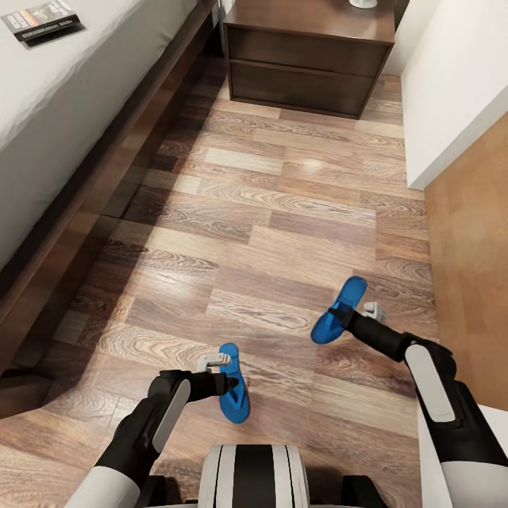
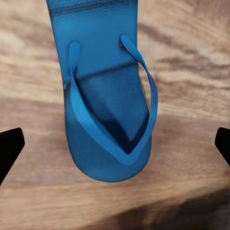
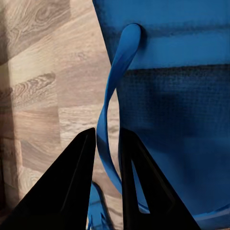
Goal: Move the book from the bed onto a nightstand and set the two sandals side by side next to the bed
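Two bright blue sandals are beside the bed, one on the wood floor and one held above it. My left gripper [image 1: 227, 375] hovers open over the nearer sandal [image 1: 234, 402]; in the left wrist view that sandal [image 2: 108, 96] lies flat between the wide-spread fingertips [image 2: 9, 148]. My right gripper [image 1: 346, 315] is shut on the other sandal [image 1: 349, 291]; the right wrist view has its black fingers [image 3: 72, 187] pinching that sandal's strap [image 3: 115, 81]. The book [image 1: 41, 20] lies on the mattress at the far left. A dark brown nightstand [image 1: 310, 60] stands ahead against the wall.
The bed's dark wooden frame [image 1: 106, 197] runs along the left. A white wall [image 1: 451, 92] juts in at the right, with a tan surface [image 1: 473, 261] below it. A white object [image 1: 363, 3] sits on the nightstand top. Plank floor [image 1: 268, 212] stretches between me and the nightstand.
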Robot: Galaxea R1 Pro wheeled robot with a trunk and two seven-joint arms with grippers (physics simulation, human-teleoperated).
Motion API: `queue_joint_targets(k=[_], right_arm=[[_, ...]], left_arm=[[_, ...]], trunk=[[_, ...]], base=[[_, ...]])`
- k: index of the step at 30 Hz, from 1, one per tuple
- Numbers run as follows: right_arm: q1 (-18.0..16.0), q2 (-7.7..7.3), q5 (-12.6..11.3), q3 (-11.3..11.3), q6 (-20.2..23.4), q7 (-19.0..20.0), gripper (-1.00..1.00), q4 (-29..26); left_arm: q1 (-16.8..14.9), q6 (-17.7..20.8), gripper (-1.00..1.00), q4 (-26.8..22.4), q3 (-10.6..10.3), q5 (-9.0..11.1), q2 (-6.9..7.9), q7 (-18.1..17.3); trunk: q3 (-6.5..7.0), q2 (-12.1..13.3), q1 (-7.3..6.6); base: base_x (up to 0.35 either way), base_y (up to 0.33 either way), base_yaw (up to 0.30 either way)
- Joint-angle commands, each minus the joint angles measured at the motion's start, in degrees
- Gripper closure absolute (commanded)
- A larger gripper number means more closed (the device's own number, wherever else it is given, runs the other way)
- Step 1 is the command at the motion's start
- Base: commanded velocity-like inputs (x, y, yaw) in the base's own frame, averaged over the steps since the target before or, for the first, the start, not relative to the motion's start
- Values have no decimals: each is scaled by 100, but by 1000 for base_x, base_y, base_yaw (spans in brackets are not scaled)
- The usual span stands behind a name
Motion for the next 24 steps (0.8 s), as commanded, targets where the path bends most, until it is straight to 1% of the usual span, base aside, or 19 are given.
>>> queue_joint_targets(k=[1, 3, 21, 24], right_arm=[[-3, 2, 15, -12, 34, 45, 100, -20], [-3, 2, 14, -13, 37, 49, 100, -30], [-3, 4, 13, -13, 39, 53, 100, -32], [-3, 4, 13, -13, 39, 54, 100, -32]], left_arm=[[-1, 24, -100, -6, 3, -8, -1, -12], [-1, 24, -100, -6, 3, -8, -1, -12], [-1, 24, -100, -9, 3, -8, -1, -12], [-1, 24, -100, -9, 3, -7, -3, -12]], trunk=[[-3, -1, -1], [-3, -1, -1], [-402, -25, 46], [-402, -25, 46]], base=[[0, 0, 0], [0, 0, 0], [0, 0, 0], [0, 0, 0]])
